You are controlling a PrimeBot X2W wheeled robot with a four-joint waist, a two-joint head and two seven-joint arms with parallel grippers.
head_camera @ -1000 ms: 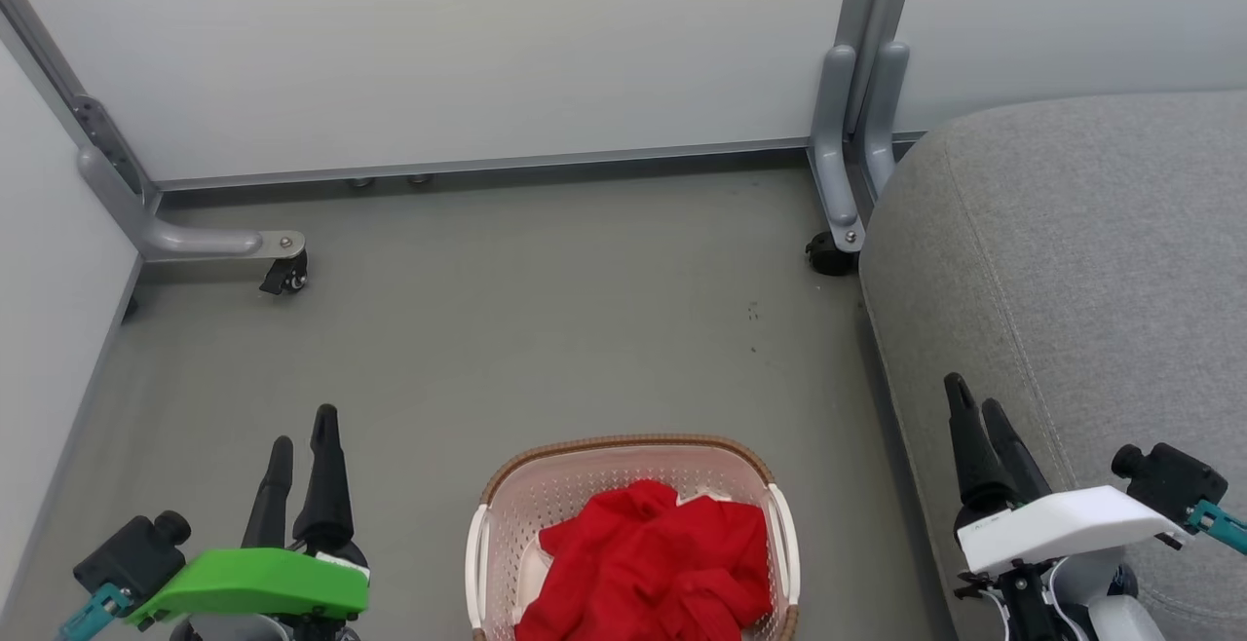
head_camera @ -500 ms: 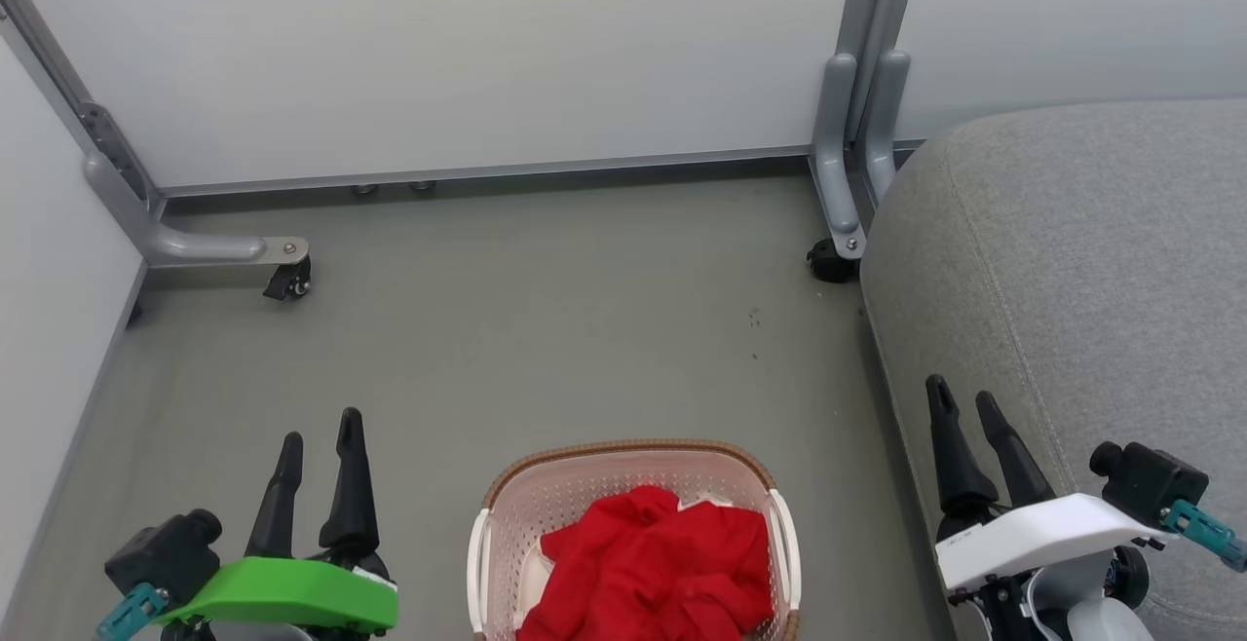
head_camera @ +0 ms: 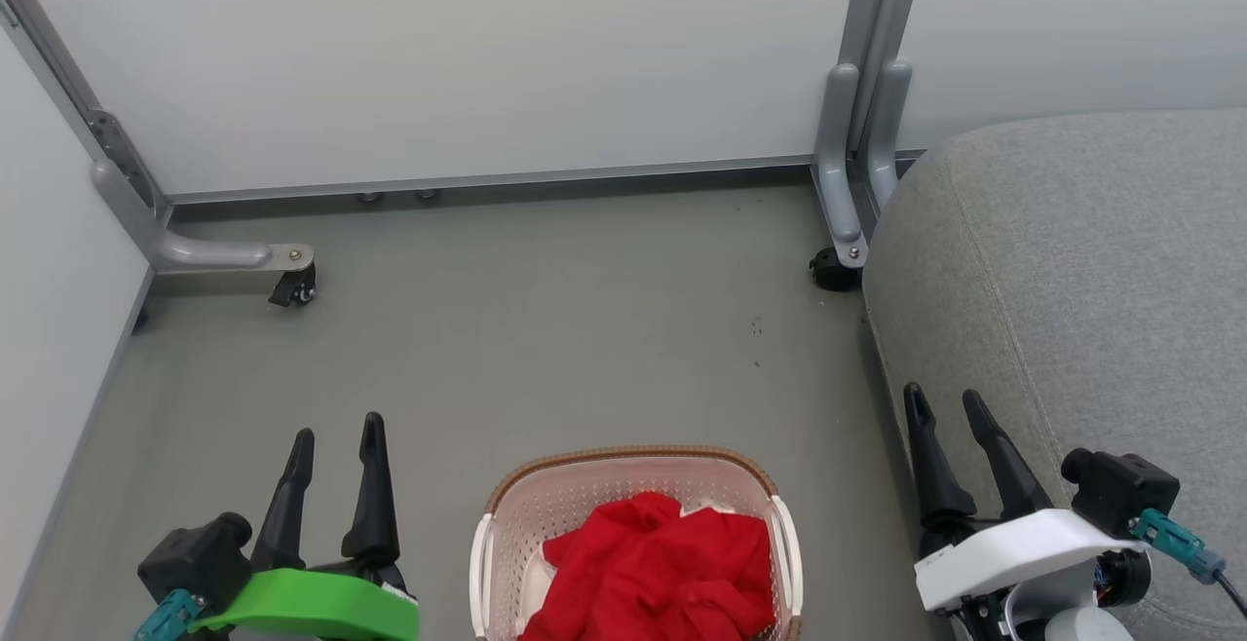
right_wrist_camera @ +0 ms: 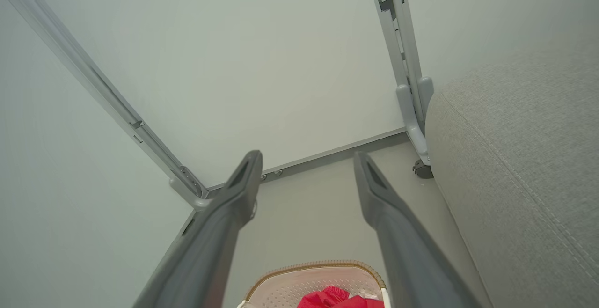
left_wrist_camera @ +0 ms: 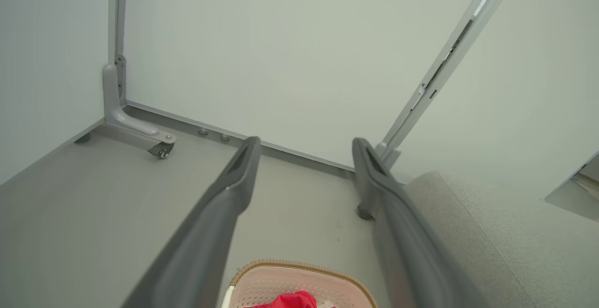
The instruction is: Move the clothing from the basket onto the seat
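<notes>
The cream basket (head_camera: 546,500) with a brown rim sits on the floor at the bottom centre, and its far rim also shows in the left wrist view (left_wrist_camera: 299,267) and the right wrist view (right_wrist_camera: 309,270). Crumpled red clothing (head_camera: 653,573) fills it, with a bit of white showing. The grey seat (head_camera: 1091,290) rises at the right, beside the basket. My left gripper (head_camera: 336,432) stands open to the basket's left, empty. My right gripper (head_camera: 943,405) is open too, empty, at the seat's front edge.
White partition panels on grey metal frames close the back and left. A frame foot with a castor (head_camera: 292,285) stands at the left, another castor (head_camera: 833,271) next to the seat's corner. Grey floor (head_camera: 546,329) stretches beyond the basket.
Both grippers have drifted inward toward the basket and turned a little. The whole picture has shifted slightly down, so the camera has moved.
</notes>
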